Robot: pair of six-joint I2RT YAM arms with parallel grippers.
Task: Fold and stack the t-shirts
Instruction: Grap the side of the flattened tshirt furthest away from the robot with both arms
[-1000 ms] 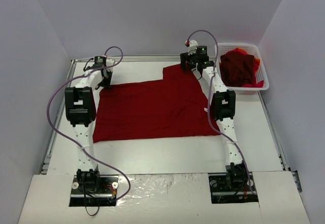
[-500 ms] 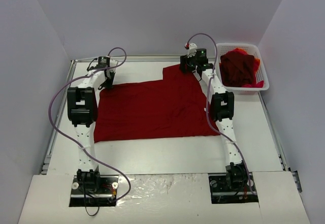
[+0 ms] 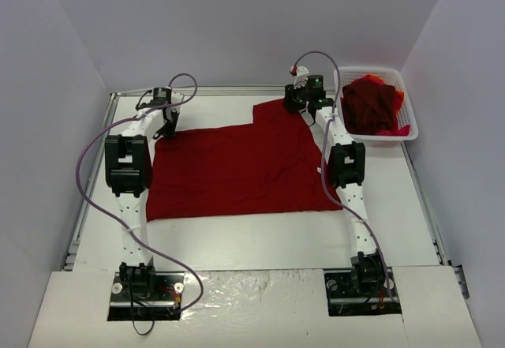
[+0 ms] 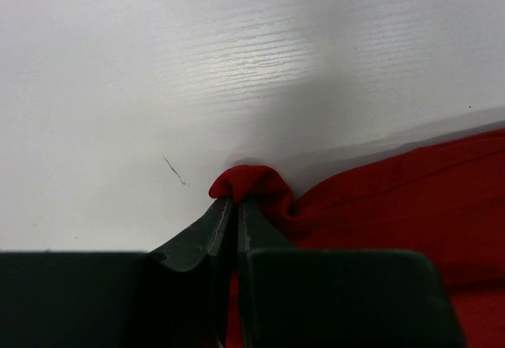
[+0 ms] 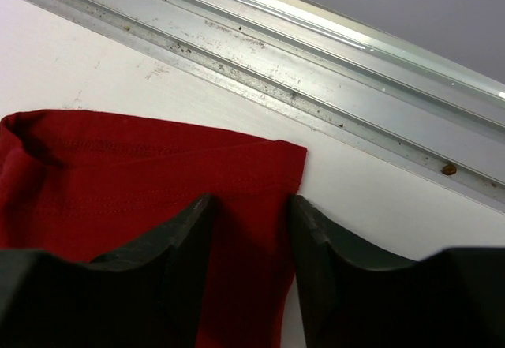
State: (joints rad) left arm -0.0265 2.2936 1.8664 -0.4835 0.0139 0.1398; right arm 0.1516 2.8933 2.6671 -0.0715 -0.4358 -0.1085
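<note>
My left wrist view shows what the top view hides: my left jaws are together, clamped on a bunched corner of the shirt (image 4: 394, 206). My right jaws stand apart astride its corner nearest the basket (image 3: 371, 69) (its heap (image 3: 369, 107) I cannot count). One shirt lies spread on the desk (image 3: 260, 237), left of the one basket.

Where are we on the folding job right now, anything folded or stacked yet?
Done: one dark red t-shirt lies spread flat on the table; no fold or stack shows yet. In hand: the left gripper is shut on its far left corner, and the right gripper straddles the far right corner, jaws apart. Left: fold this one, then the shirts heaped in the white basket.
</note>
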